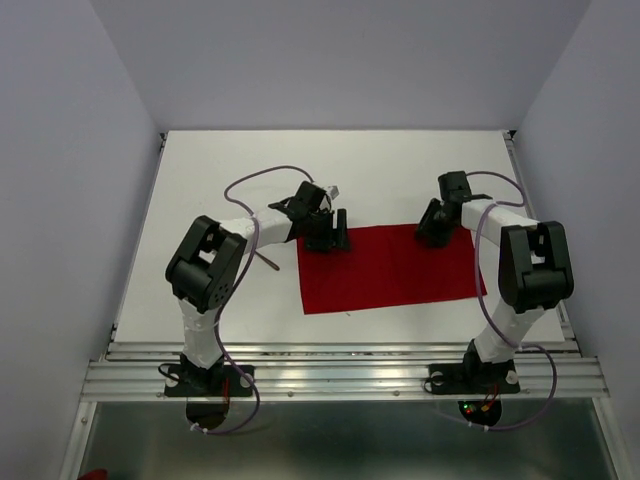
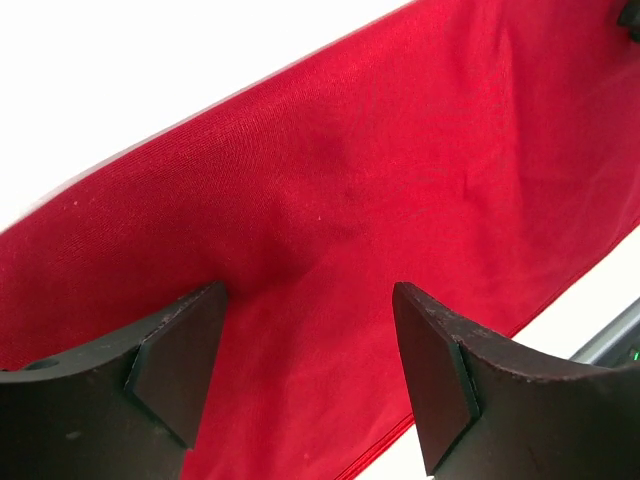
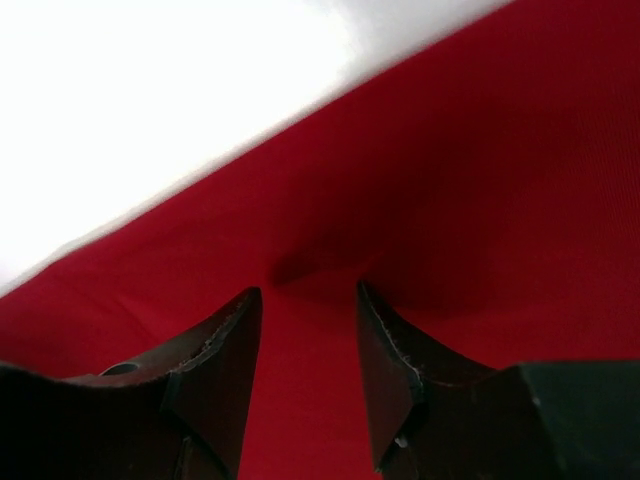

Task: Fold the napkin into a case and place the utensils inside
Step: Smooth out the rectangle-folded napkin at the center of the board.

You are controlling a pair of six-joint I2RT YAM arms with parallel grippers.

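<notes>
A bright red napkin (image 1: pixel 390 270) lies flat on the white surface (image 1: pixel 220 180) as a wide rectangle, its long edges running left to right between the two arms. The left gripper (image 1: pixel 327 238) hangs over the napkin's far left corner, and the right gripper (image 1: pixel 436 232) sits at the far edge, toward the right-hand end. From the left wrist, the black fingers (image 2: pixel 175 365) stand wide apart above the cloth with nothing between them, and red fabric fills most of that view. From the right wrist, the dark fingers (image 3: pixel 225 350) are partly apart with their tips low on the fabric; flat red cloth shows in the gap, and a small shadowed pucker lies just ahead of the tips. Whether the tips press into the cloth cannot be told. A thin dark brown utensil (image 1: pixel 268 262) rests on the surface just left of the napkin, beside the left arm (image 1: pixel 210 265) and apart from the cloth; its shape is too small to make out.
</notes>
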